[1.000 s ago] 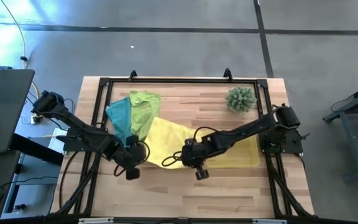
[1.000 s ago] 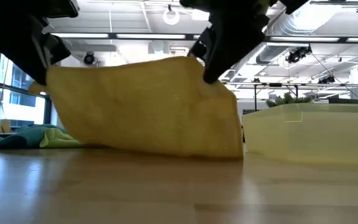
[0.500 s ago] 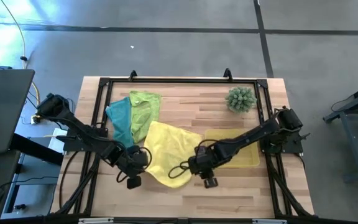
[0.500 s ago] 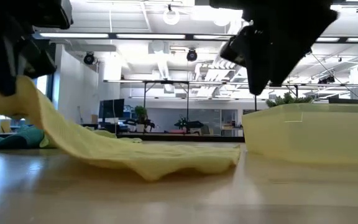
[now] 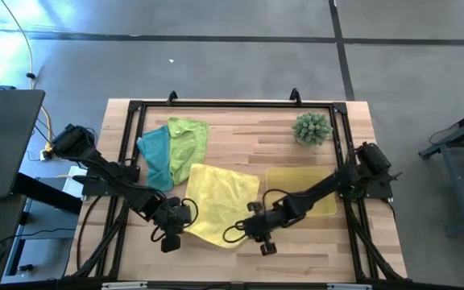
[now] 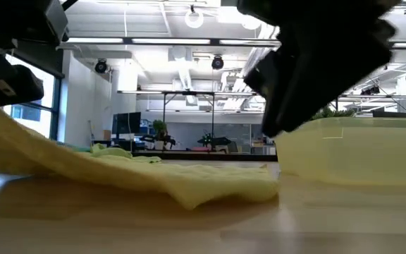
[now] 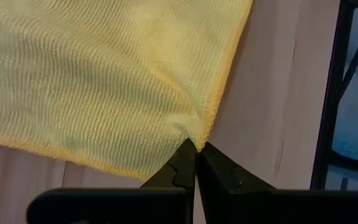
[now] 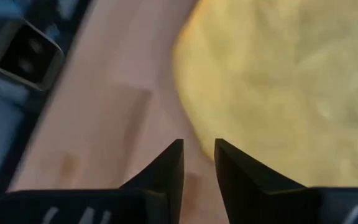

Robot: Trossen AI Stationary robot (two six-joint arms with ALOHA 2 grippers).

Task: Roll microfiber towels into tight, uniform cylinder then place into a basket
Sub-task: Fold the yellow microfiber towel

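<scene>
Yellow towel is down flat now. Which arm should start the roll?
Left, probably. The left end effector is pinched shut on the yellow towel at its near edge, while the right end effector is open over bare wood beside it, holding nothing.

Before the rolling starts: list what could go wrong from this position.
1. The left gripper pinches only the yellow towel at its edge; a tug could slip it free or bunch the cloth.
2. The right gripper is open and off the towel, so that side lies loose, and a roll started now may come out uneven.
</scene>
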